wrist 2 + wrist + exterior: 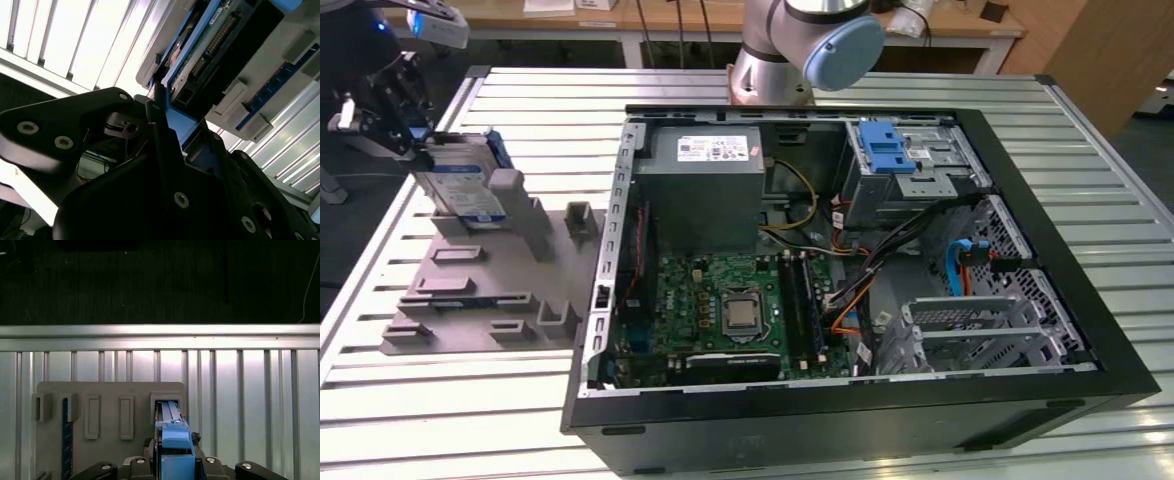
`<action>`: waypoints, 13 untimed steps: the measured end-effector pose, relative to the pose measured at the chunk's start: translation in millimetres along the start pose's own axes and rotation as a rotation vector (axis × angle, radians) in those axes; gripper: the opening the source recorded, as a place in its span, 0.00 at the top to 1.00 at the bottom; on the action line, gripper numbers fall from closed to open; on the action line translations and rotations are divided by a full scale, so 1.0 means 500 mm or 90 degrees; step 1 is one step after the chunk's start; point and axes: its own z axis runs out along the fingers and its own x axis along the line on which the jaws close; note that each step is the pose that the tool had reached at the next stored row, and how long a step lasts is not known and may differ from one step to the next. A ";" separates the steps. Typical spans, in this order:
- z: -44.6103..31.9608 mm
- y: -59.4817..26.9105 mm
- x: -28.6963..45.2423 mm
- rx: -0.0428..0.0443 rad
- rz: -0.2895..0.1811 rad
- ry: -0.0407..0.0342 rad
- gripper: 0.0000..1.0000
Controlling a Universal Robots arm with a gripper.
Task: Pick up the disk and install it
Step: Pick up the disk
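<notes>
Slatted aluminium table (454,400) is carrying everything in the exterior view, with desks and a wooden panel showing behind it. At the exterior view's far left, the gripper (414,140) is hanging over the outer edge of a grey slotted holder (480,300) that is lying flat on the slats. The disk (467,185) is standing upright on edge in a slot of that holder, its white-and-blue label facing the exterior camera and its blue carrier framing it. The gripper is clamping the top edge of the disk. In the first wrist view the blue carrier (175,440) is sitting squeezed between the black jaws of the gripper (175,465), above the holder (110,390). In the second wrist view a thin black finger (156,120) is pressing against the blue frame of the disk (210,45), whose underside is facing the camera.

Just beside the holder, an open computer case (1067,300) is lying on its side. Inside it, a grey box (707,200) with a white sticker is sitting above a green motherboard (720,310). Further toward the exterior view's right, a blue latch piece (887,150) is resting on a metal bay, and an empty-looking drive cage (987,325) is sitting below it. Behind the case, the arm's base (801,45) is rising from the table.
</notes>
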 end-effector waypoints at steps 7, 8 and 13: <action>-0.007 0.000 0.000 0.0000 0.000 0.0000 0.64; -0.008 0.000 0.000 0.0000 0.000 0.0000 0.64; -0.009 0.000 0.000 0.0000 0.000 0.0000 0.64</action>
